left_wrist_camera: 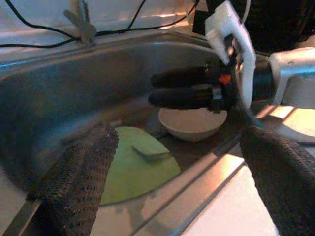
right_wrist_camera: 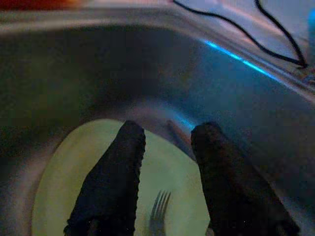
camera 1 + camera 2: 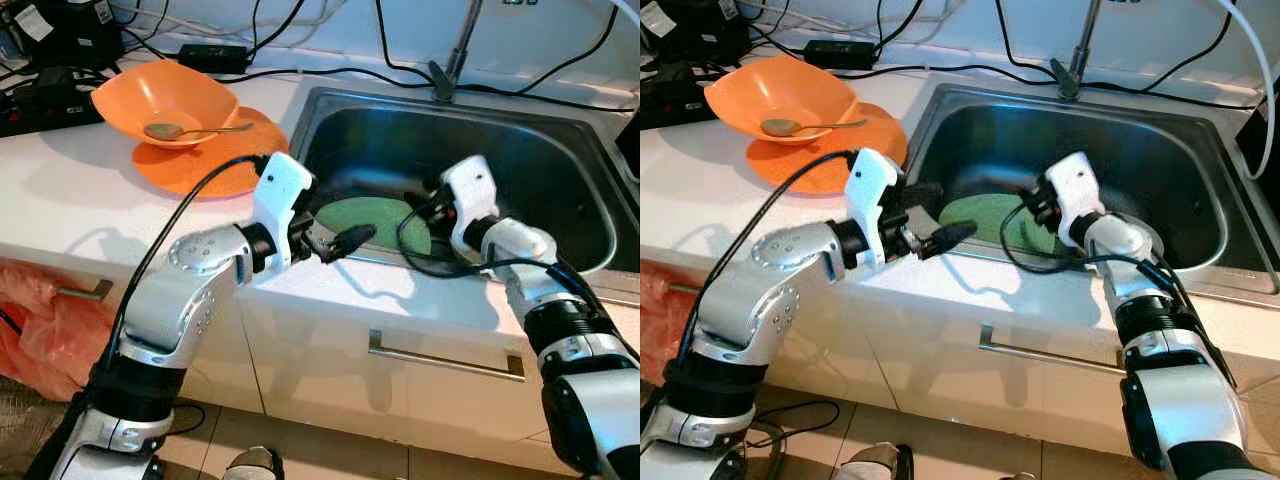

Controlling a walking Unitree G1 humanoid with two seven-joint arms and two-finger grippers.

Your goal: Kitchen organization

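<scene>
A green plate [image 3: 375, 222] lies flat on the floor of the steel sink [image 3: 560, 170]. A fork [image 2: 158, 212] rests on the plate, as the right wrist view shows, and just beside the plate stands a small pale bowl [image 1: 193, 123], seen in the left wrist view. The right gripper [image 2: 165, 172] reaches down into the sink and hangs over the plate, its two black fingers [image 2: 115, 182] parted by a narrow gap with nothing between them; whether the tips touch the plate cannot be told. The left gripper [image 3: 340, 240] is held at the near rim of the sink, pointing across the basin toward the right gripper, fingers spread wide and empty. A faucet [image 3: 452, 60] rises behind the sink. On the white table [image 3: 60, 190], to the robot's left of the sink, an orange bowl [image 3: 165, 100] sits tilted on an orange plate [image 3: 215, 160], with a spoon [image 3: 190, 130] lying inside the bowl. Black cables [image 3: 330, 72] run along the back of the table. Below the table are white cabinet fronts with metal handles [image 3: 445, 355], and an orange plastic bag [image 3: 40, 320] hangs at the far left
</scene>
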